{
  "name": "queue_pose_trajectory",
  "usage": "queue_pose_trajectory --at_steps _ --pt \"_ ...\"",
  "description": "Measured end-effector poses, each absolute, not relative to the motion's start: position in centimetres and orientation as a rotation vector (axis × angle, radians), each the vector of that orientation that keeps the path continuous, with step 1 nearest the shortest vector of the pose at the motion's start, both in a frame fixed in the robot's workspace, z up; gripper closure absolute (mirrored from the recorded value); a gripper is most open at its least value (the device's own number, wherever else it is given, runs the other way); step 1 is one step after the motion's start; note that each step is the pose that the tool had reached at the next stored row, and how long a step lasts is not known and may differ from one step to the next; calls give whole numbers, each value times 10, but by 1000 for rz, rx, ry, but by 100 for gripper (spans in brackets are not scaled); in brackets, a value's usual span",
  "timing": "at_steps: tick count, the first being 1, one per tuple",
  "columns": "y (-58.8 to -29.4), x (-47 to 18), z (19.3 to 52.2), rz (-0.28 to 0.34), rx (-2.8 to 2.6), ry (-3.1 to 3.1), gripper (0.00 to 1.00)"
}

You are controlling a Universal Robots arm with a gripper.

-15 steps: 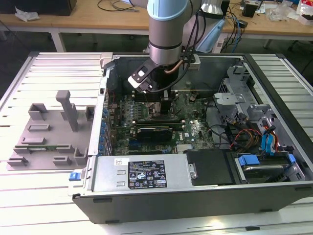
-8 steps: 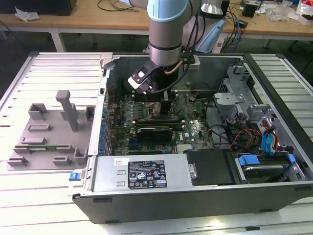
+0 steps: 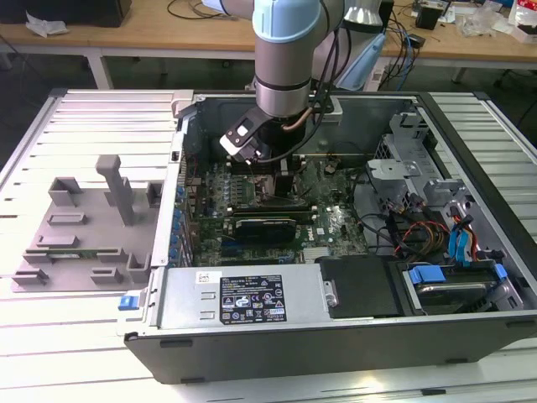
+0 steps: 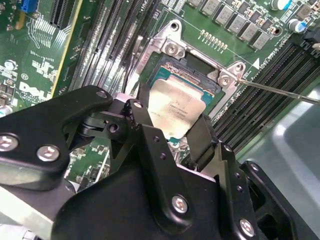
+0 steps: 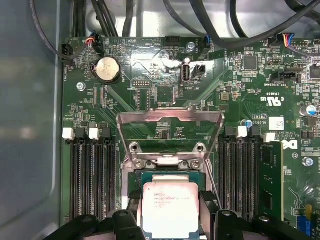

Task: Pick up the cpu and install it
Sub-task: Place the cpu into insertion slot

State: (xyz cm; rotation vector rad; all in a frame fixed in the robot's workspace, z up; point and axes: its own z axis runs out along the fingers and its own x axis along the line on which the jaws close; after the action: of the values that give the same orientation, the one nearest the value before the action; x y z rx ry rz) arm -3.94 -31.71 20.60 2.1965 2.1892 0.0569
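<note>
Inside the open dark computer case (image 3: 336, 353), the black gripper's (image 4: 172, 122) jaws clamp the shiny silver-grey square cpu (image 4: 172, 105) over its metal-framed socket (image 4: 172, 47).

Slatted table (image 3: 67, 353), open computer case (image 3: 294, 353), grey fixture tray (image 3: 75, 227) (posts upright)

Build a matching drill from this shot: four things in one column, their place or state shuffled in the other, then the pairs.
1. cpu
2. fixture tray
3. coin battery
4. socket load plate

A. swung up, open
B. on the slatted table, at the exterior view's left
C. round and silver, on the motherboard
D. held by the gripper over the socket

Pairs: 1-D, 2-B, 3-C, 4-A
</note>
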Motion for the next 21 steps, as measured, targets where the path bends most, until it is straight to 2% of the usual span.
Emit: queue_pose_trajectory --at_steps 21 --pt "-316 -43 205 59 2122 2262 45"
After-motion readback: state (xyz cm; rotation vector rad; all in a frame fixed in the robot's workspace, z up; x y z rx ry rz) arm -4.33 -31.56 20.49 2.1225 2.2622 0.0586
